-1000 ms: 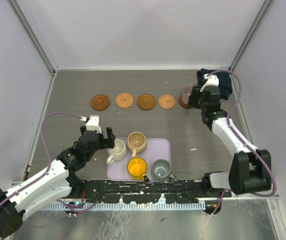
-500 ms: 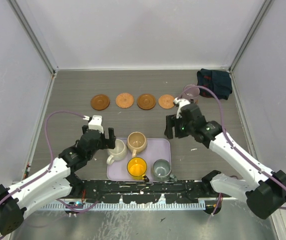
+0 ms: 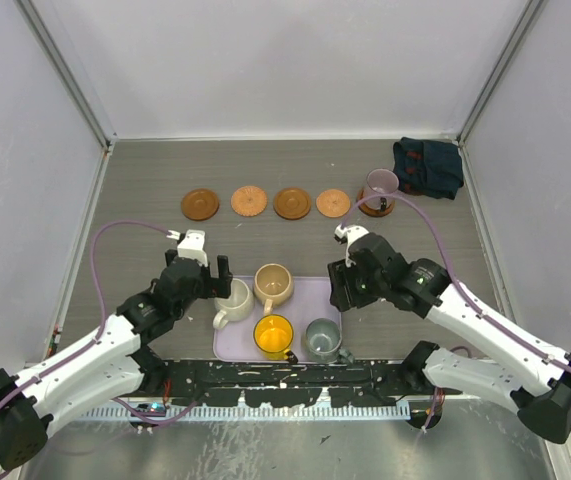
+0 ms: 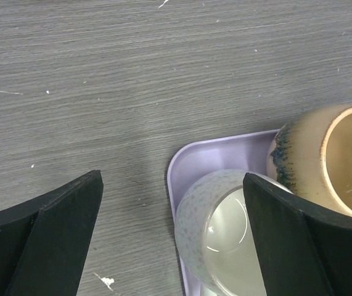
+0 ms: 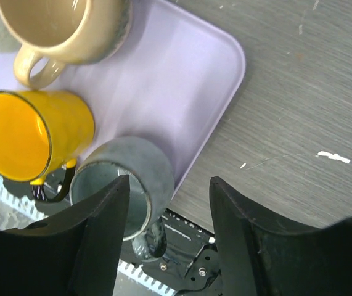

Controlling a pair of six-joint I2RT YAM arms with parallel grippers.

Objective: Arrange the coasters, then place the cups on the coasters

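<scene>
Several brown coasters [image 3: 249,201] lie in a row across the back of the table. The rightmost coaster [image 3: 370,211] carries the mauve cup [image 3: 380,186]. On the lavender tray [image 3: 320,295] stand the cream-white cup [image 3: 233,298], tan cup [image 3: 274,284], yellow cup [image 3: 274,335] and grey-green cup [image 3: 322,338]. My left gripper [image 3: 197,268] is open at the tray's left edge [image 4: 225,151], with the cream-white cup [image 4: 225,228] partly between its fingers. My right gripper [image 3: 337,285] is open above the tray's far right corner. Its left finger overlaps the grey-green cup [image 5: 132,166].
A dark blue cloth [image 3: 428,166] lies in the back right corner, just right of the mauve cup. White enclosure walls close in the table on three sides. A metal rail [image 3: 265,398] runs along the near edge, close in front of the tray.
The right gripper let go of the mauve cup on the rightmost coaster and swung toward the near edge and left to the tray's right side. The left arm has hardly moved.
</scene>
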